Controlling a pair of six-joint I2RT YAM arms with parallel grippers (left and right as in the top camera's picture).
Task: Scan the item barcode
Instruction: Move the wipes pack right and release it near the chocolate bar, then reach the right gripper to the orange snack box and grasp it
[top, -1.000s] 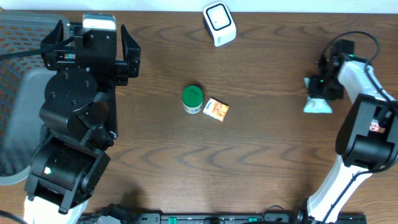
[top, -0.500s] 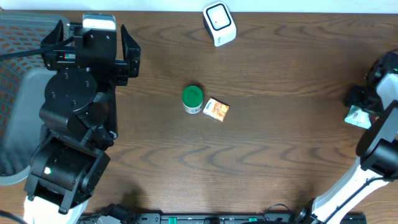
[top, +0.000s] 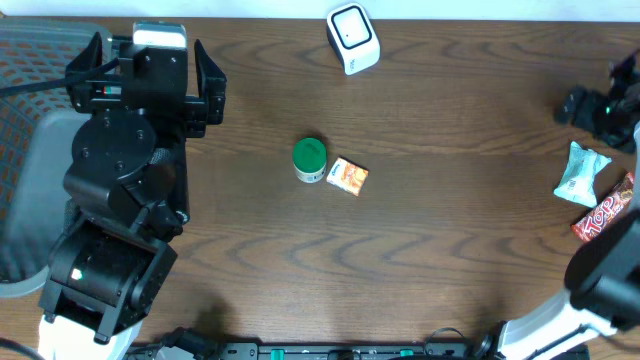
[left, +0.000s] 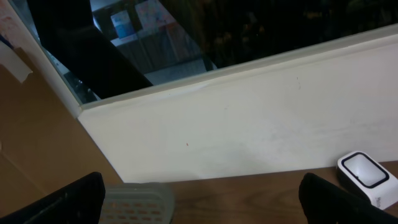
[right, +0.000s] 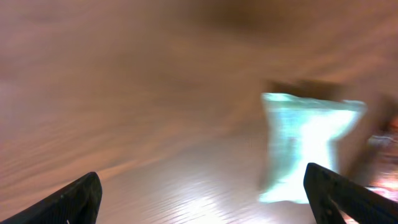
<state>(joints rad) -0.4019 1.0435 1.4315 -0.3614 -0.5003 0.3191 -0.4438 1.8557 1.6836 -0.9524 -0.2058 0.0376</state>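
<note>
A: The right end effector (right: 208, 198) has swung to the right edge and let go. The pale teal packet (top: 583, 172) lies loose just ahead of it, beside a red candy bar (top: 602, 212).

B: Jaws?

A: Both spread, the left end effector (left: 202, 202) too, empty. The packet is probably scanned. The green-lidded jar (top: 310, 159) and orange box (top: 348, 176) wait mid-worktop (top: 450, 260), with the scanner (top: 353, 38) beyond.

Overhead view evenly lit and sharp; right wrist view heavily motion-blurred.

Left pincer (left: 205, 208) and right pincer (right: 208, 202) spread wide
</note>
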